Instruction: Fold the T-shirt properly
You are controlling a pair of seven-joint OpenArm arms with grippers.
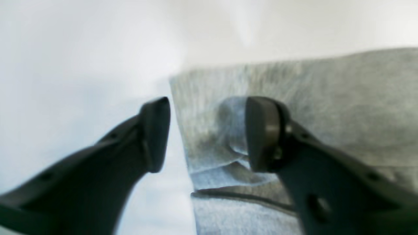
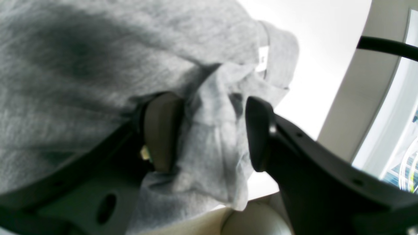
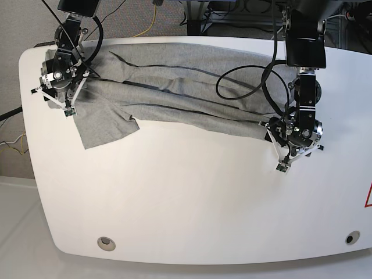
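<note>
We log the grey T-shirt [image 3: 174, 87], its small white tag [image 2: 262, 58] unreadable, with left gripper [image 1: 207, 133] and right gripper [image 2: 212, 130] both spread at its ends.

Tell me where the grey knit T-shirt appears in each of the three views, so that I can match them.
Left wrist view: the heather-grey knit T-shirt fills the right half, its edge beside the open left tool.
Right wrist view: it fills the left and centre, bunched between the right tool fingers.
Base view: it stretches across the far part of the white table.
Shared landmark: the white table top.
</note>
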